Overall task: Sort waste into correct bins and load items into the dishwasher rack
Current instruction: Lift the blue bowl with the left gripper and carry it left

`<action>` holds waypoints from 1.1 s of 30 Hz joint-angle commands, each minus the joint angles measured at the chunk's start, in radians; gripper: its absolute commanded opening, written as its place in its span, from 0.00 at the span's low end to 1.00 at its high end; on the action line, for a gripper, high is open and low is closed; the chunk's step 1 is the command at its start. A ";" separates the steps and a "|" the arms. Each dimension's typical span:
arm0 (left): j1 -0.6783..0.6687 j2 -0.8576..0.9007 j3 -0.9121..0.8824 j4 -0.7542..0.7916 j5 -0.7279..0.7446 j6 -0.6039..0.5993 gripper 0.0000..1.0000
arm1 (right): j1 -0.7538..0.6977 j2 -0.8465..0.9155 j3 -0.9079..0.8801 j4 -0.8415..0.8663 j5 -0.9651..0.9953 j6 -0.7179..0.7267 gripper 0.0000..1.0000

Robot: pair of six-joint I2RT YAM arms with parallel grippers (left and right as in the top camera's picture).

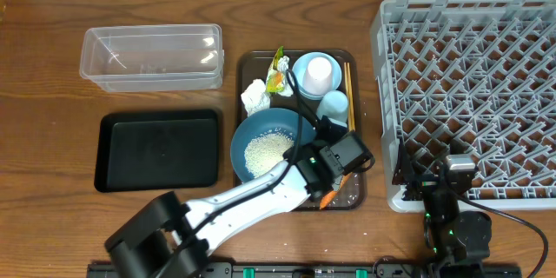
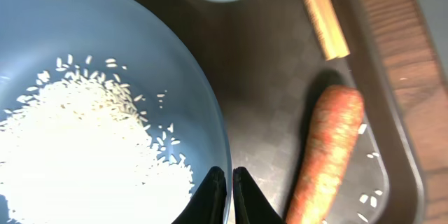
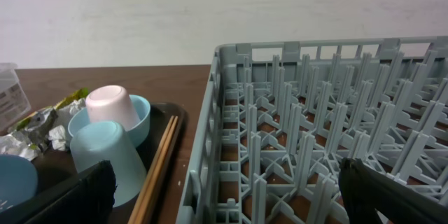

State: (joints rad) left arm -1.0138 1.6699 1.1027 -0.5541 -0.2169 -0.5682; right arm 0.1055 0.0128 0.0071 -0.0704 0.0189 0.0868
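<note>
Left gripper (image 2: 229, 197): jaws pinched narrow on the rim of the dark-blue bowl (image 2: 140, 49), with rice (image 2: 77, 154) inside it at 9 o'clock and the carrot (image 2: 327, 155) at 2 o'clock on the brown tray (image 2: 266, 77), apart from the fingers. Right gripper (image 3: 227, 199): jaws wide, holding nothing, with the dishwasher rack (image 3: 315, 112) at 12 o'clock. Print on the clear tub (image 3: 8, 91): too small to read.

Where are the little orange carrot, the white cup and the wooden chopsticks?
Small orange carrot (image 2: 325, 154): left wrist view, middle of its body.
Upside-down white cup (image 1: 320, 71): overhead view, its upturned base.
Thin wooden chopsticks (image 3: 155, 171): right wrist view, midway along the sticks.
</note>
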 commanded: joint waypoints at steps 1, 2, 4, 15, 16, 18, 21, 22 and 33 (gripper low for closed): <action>0.001 -0.047 0.018 -0.015 -0.022 0.014 0.08 | 0.025 0.000 -0.002 -0.004 0.000 -0.013 0.99; 0.001 -0.055 0.018 -0.021 -0.029 0.014 0.08 | 0.025 0.000 -0.002 -0.004 0.000 -0.013 0.99; 0.001 -0.068 0.018 -0.031 -0.043 0.014 0.08 | 0.025 0.001 -0.002 -0.004 0.000 -0.013 0.99; 0.001 0.029 0.016 -0.019 -0.027 -0.018 0.45 | 0.025 0.000 -0.002 -0.003 0.000 -0.013 0.99; 0.000 0.045 0.016 -0.005 -0.018 -0.020 0.46 | 0.025 0.001 -0.002 -0.003 0.000 -0.013 0.99; 0.001 0.066 0.016 0.020 0.002 -0.021 0.46 | 0.025 0.000 -0.002 -0.004 0.000 -0.013 0.99; 0.001 0.089 0.016 0.048 0.016 -0.020 0.50 | 0.025 0.001 -0.002 -0.004 0.000 -0.013 0.99; 0.001 0.094 0.016 0.051 0.014 -0.020 0.50 | 0.025 0.000 -0.002 -0.004 0.000 -0.013 0.99; 0.001 0.163 0.014 0.060 -0.047 -0.020 0.49 | 0.025 0.000 -0.002 -0.004 0.000 -0.013 0.99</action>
State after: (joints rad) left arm -1.0138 1.8011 1.1030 -0.4957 -0.2253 -0.5797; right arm 0.1055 0.0128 0.0071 -0.0704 0.0189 0.0868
